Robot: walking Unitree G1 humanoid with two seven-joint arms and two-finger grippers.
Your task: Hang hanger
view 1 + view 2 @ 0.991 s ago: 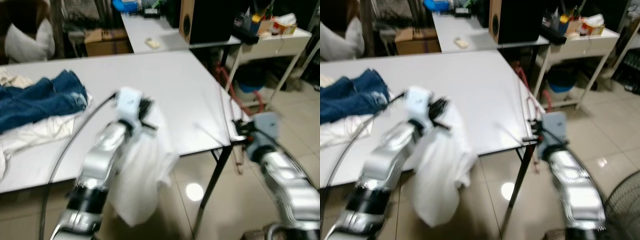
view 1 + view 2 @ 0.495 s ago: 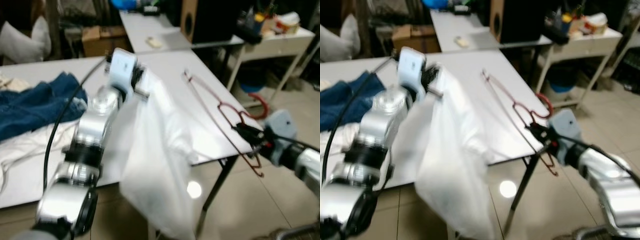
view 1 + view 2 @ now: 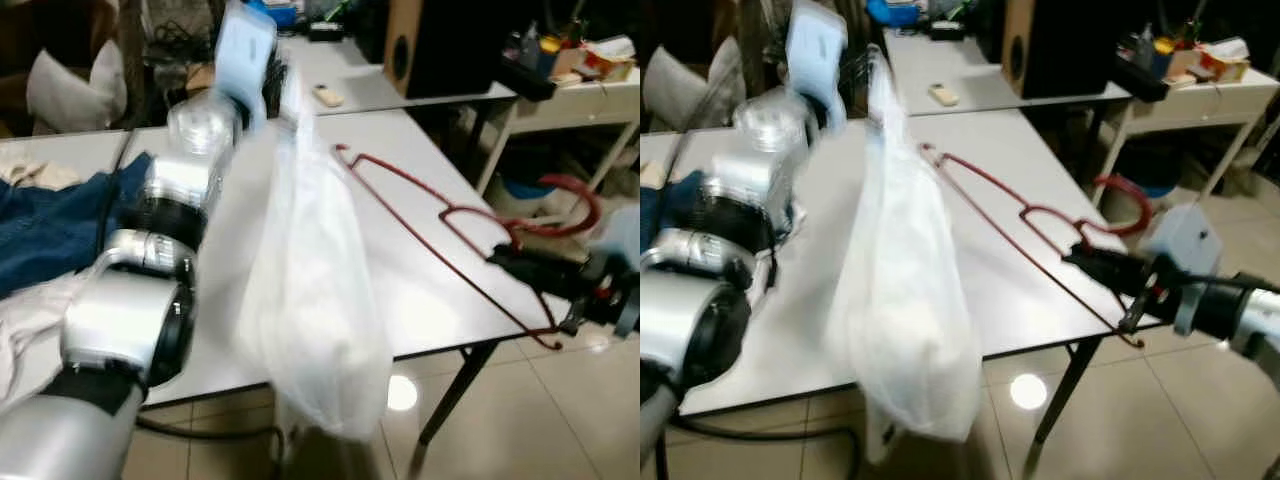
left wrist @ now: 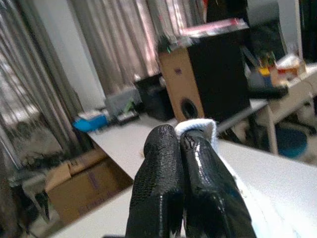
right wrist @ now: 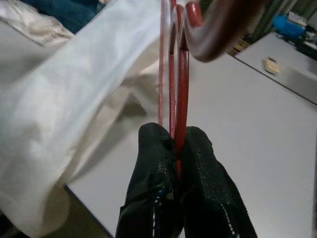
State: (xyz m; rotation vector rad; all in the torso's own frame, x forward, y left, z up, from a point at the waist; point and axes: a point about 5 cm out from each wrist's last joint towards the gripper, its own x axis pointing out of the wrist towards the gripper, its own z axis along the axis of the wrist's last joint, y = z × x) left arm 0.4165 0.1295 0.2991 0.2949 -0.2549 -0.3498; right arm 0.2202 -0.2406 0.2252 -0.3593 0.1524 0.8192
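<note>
A red wire hanger (image 3: 450, 225) is held level over the white table (image 3: 400, 160), its far tip by the white garment (image 3: 310, 290). My right gripper (image 3: 525, 262) is shut on the hanger near its hook (image 3: 575, 195); in the right wrist view the black fingers (image 5: 171, 144) pinch the red wires (image 5: 174, 74). My left gripper (image 3: 275, 80) is raised high and shut on the top of the white garment, which hangs down past the table's front edge. In the left wrist view the fingertips (image 4: 183, 148) clamp a white fabric fold (image 4: 198, 126).
Blue jeans (image 3: 50, 220) and pale clothes (image 3: 20, 300) lie on the table's left side. A second white table (image 3: 350, 80) with a large black and wood speaker (image 3: 440, 45) stands behind. A white side table (image 3: 570, 85) with clutter is at the right. Tiled floor (image 3: 520, 420) lies below.
My left arm has lifted the white garment higher. My right gripper has raised and levelled the hanger, bringing its tip toward the garment. The camera view has shifted too.
</note>
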